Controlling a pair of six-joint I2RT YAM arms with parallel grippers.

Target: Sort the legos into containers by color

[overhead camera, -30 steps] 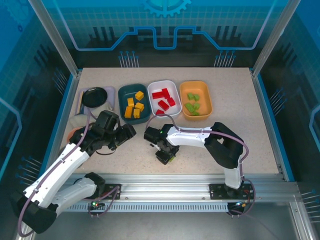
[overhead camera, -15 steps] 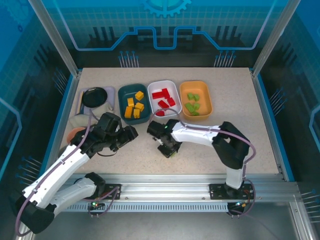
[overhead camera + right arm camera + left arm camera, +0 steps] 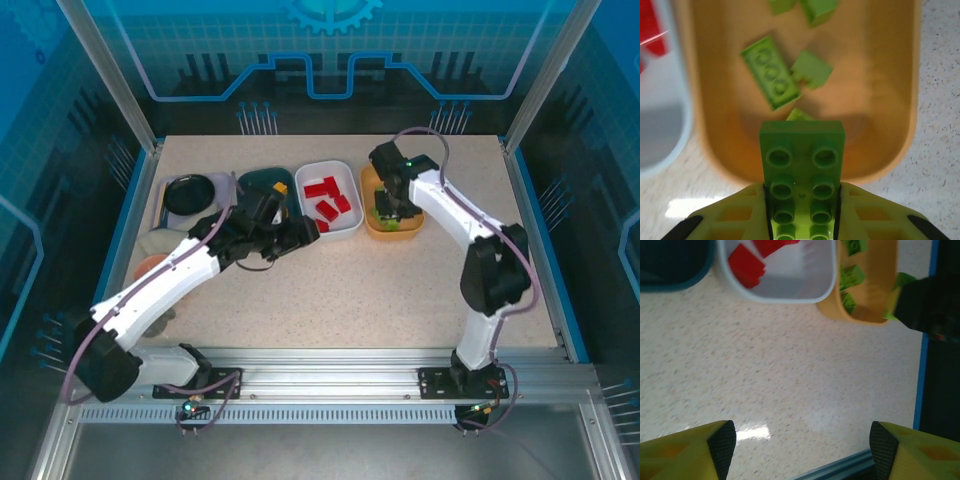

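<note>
My right gripper is shut on a green lego, studs toward the camera, held just above the near end of the orange container. Several green legos lie inside it. From above, the right gripper hangs over that orange container. The white container holds red legos. My left arm covers much of the dark teal container, where a yellow lego peeks out. My left gripper is open over bare table near the white container, its fingertips wide apart with nothing between them.
A black round dish sits on a pale tray at the far left, with round plates nearer the front. The table's blue edge rail runs along the right side. Speckled tabletop stretches in front of the containers.
My right arm has swung from the front centre of the table up to the orange container, carrying the green lego. My left arm has stretched forward and right, toward the containers.
</note>
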